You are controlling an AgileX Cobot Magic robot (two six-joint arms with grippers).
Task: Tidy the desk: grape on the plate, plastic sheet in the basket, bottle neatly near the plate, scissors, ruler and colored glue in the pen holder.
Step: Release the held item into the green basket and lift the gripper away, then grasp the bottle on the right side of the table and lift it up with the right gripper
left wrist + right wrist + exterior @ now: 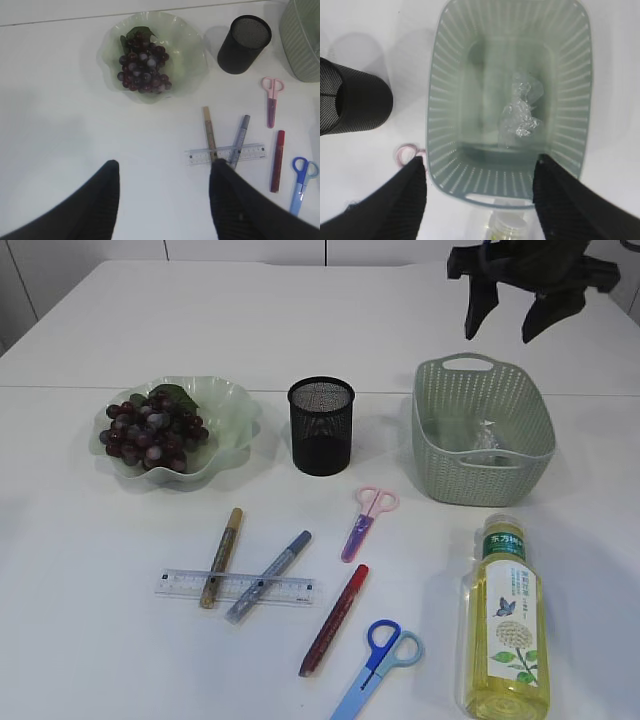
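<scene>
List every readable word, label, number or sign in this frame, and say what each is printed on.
Green label band on the clear plastic bottle of yellow drink: white Chinese characters, seemingly "东方树叶", too small to be sure.
White label panel below it: small print with a flower and butterfly picture, unreadable.
Clear plastic ruler: scale marks visible, numbers too small to read.
No other text visible.

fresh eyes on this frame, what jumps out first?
The dark red grapes heaped on the pale green plate at left, and the yellow-green bottle lying flat at front right. Between them, pens, a clear ruler and two scissors lie scattered in front of the black mesh pen holder.
</scene>
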